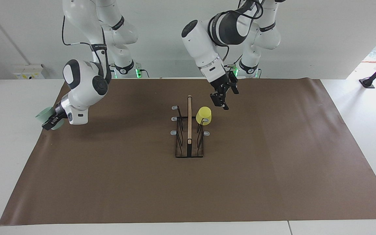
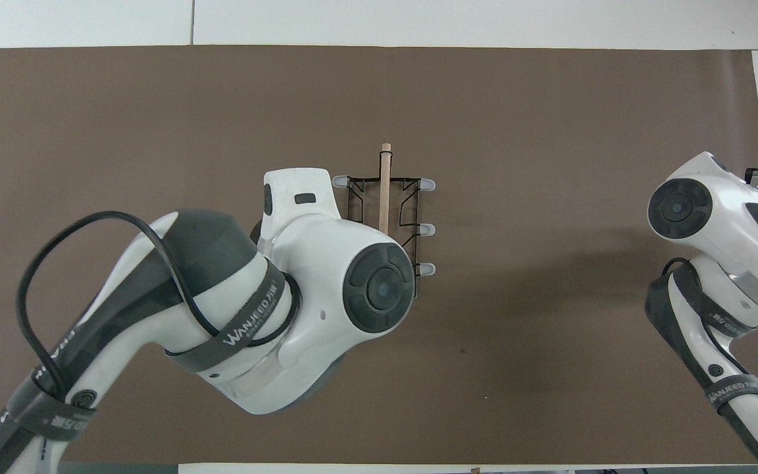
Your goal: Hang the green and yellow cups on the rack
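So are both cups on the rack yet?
Halfway. The yellow cup hangs upside down on a peg of the rack, and the open left gripper is up over the mat near it. The right gripper holds the green cup at the mat's edge; hanging it is left.
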`<action>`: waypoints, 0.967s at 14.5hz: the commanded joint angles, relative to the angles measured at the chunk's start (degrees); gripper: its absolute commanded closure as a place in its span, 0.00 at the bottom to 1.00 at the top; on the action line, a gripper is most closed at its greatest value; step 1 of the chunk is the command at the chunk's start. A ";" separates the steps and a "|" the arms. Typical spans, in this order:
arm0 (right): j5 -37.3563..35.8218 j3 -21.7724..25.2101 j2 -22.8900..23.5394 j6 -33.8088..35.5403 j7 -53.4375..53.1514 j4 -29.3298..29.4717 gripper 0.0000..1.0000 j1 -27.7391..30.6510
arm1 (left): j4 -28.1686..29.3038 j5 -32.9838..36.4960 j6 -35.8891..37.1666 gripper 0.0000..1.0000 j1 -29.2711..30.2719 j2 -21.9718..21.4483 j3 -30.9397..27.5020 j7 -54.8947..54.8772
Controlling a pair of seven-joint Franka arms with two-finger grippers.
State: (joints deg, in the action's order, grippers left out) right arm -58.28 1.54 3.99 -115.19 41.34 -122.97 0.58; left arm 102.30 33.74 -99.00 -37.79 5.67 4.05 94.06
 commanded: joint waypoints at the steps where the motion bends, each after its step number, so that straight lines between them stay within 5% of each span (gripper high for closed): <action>1: 10.51 -0.48 0.23 0.23 0.93 3.07 1.00 -0.14 | 2.55 -5.07 -5.32 0.00 6.74 -0.66 0.25 -13.50; 4: 26.68 -0.48 -0.90 1.54 1.02 5.02 1.00 0.12 | 5.09 -9.73 -7.95 0.00 12.54 -2.50 0.26 -28.26; 7: 33.73 -3.10 -1.35 8.71 2.94 9.91 1.00 -1.80 | 6.33 -15.79 -9.89 0.00 19.66 -4.43 0.25 -43.03; 10: 56.87 -3.48 -3.19 17.69 7.70 17.05 1.00 -0.24 | 6.24 -22.81 -10.60 0.00 26.34 -5.84 0.17 -56.57; 14: 75.88 -3.47 -8.20 20.88 7.08 16.71 1.00 0.39 | 5.72 -28.73 -9.90 0.00 33.20 -7.69 -0.09 -71.79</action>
State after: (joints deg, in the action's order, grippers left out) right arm 9.09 -1.71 -2.06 -94.72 47.00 -105.60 0.14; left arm 106.08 6.93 -108.11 -7.28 0.43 3.64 28.11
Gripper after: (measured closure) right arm 0.357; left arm 0.000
